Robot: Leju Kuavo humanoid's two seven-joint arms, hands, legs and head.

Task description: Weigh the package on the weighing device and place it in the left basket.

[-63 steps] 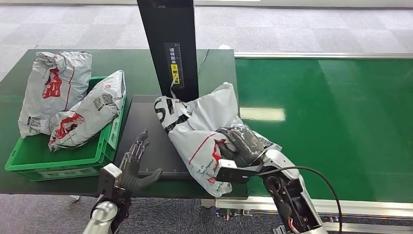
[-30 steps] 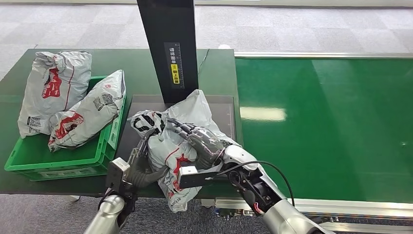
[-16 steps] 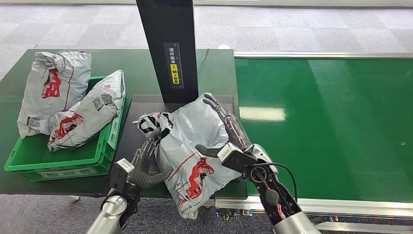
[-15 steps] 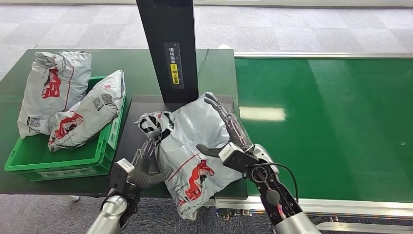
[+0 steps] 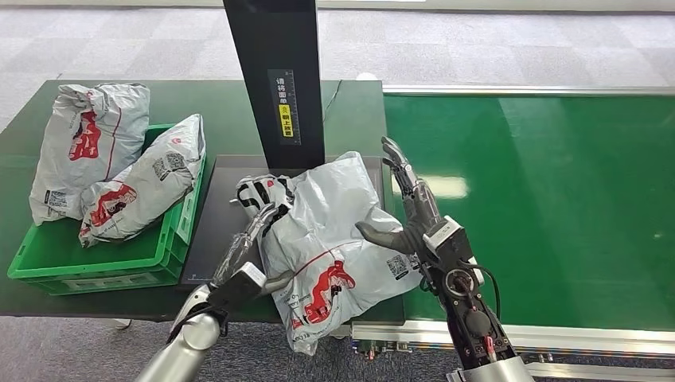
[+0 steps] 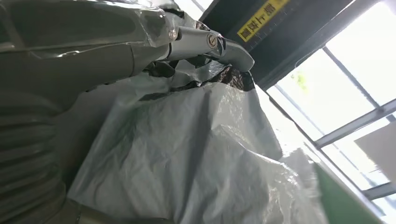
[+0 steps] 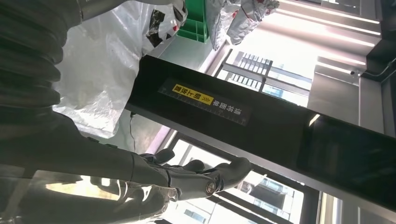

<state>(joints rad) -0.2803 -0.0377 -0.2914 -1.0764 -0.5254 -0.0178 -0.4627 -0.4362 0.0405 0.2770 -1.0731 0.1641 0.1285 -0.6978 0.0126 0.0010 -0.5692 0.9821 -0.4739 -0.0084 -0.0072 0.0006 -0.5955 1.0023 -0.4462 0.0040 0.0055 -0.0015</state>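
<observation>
Lying on the flat black weighing platform (image 5: 231,208), the crumpled grey plastic mailer package (image 5: 334,231) is overhanging the dark green surface (image 5: 350,103) at 6 o'clock. At 12 o'clock, the tall black scanner post (image 5: 275,79) is blocking the way. The left robot hand (image 5: 248,251) is pressing the package's 9 o'clock side, fingers spread; the right robot hand (image 5: 410,208) is hovering apart at 3 o'clock, holding nothing. The green plastic basket (image 5: 95,259), at 9 o'clock, is carrying two grey mailer bags (image 5: 139,187).

Black scanner column (image 5: 275,79) stands at rear of our scale platform (image 5: 219,215), blocking reach behind package (image 5: 330,231). Left basket (image 5: 95,263) sits just beside platform, two grey parcels (image 5: 143,187) heaped across it, rising above its rim. We see open platform strip between package and basket. Conveyor belt (image 5: 549,207) lies flat, unobstructed.
</observation>
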